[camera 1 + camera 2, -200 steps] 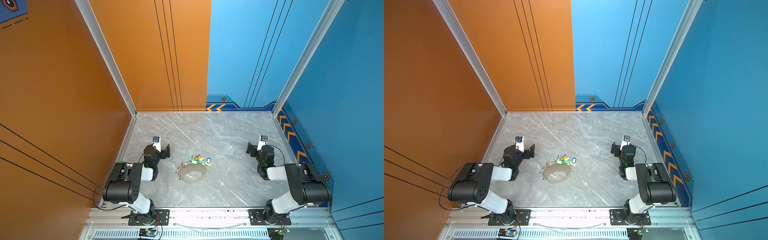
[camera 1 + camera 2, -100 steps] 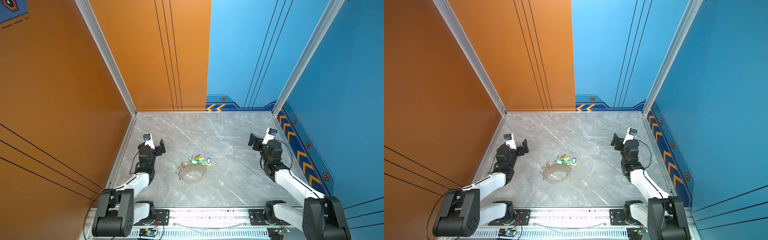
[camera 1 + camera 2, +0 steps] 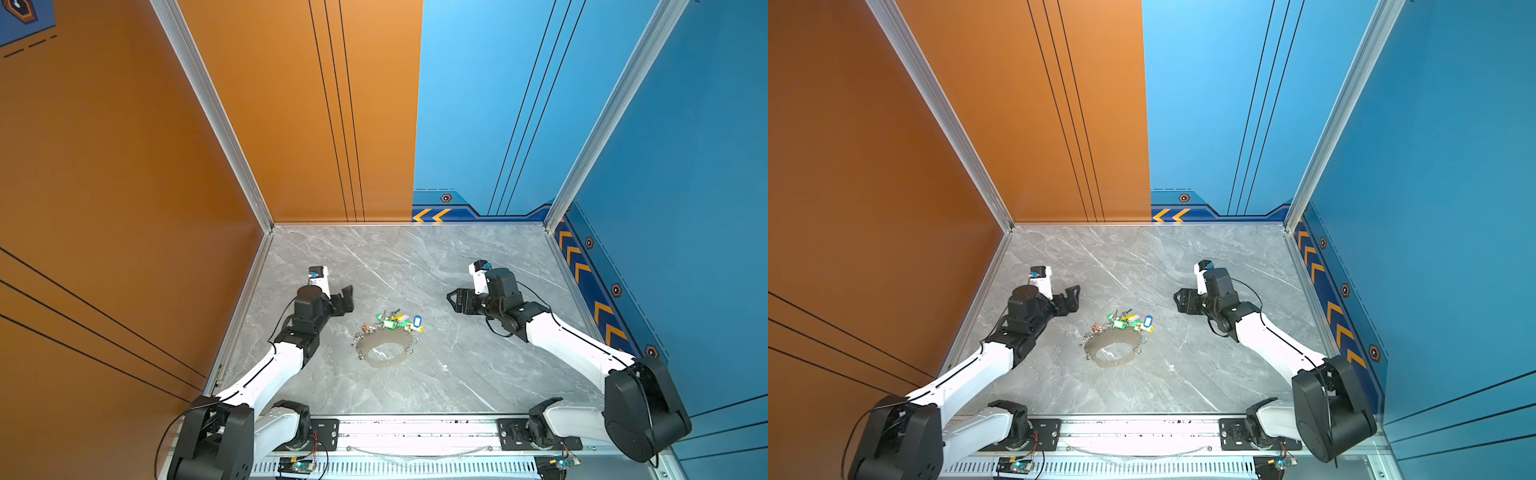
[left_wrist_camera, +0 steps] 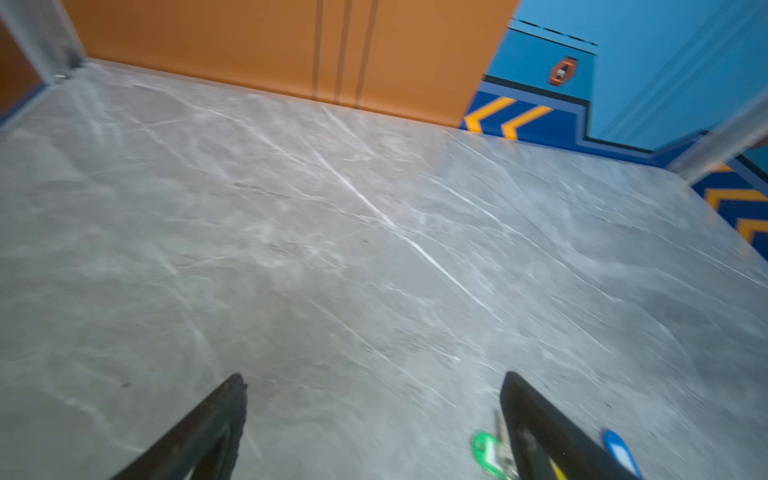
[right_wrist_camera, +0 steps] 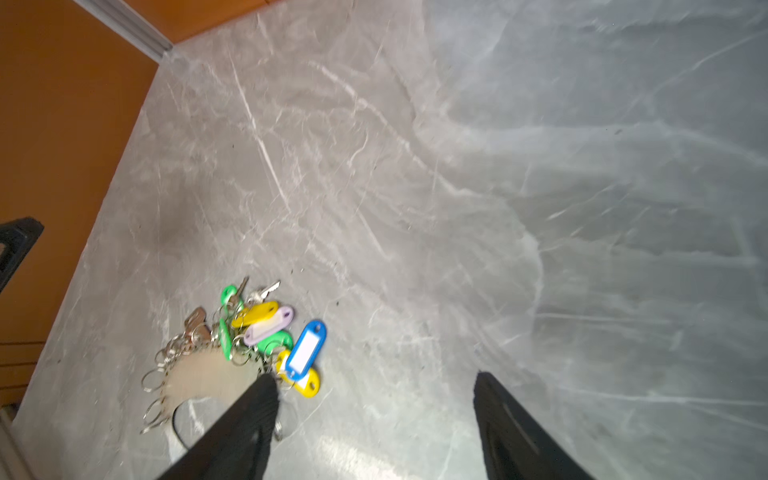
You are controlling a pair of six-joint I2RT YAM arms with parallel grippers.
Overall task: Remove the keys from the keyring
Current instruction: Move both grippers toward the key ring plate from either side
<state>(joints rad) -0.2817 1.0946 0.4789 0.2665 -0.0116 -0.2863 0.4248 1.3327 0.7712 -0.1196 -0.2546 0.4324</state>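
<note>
Left gripper (image 3: 349,299), right gripper (image 3: 453,301) swung inward, right wrist shows keyring (image 5: 199,376), left doesn't

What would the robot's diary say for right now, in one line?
keys: on keyring | keyring: on table, untouched | left gripper: open, empty, left of keys | right gripper: open, empty, right of keys

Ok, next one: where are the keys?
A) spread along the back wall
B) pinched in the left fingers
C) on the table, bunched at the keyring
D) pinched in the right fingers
C: the keys lie bunched at the far edge of the keyring on the table; the left fingers and the right fingers are open, holding nothing.
</note>
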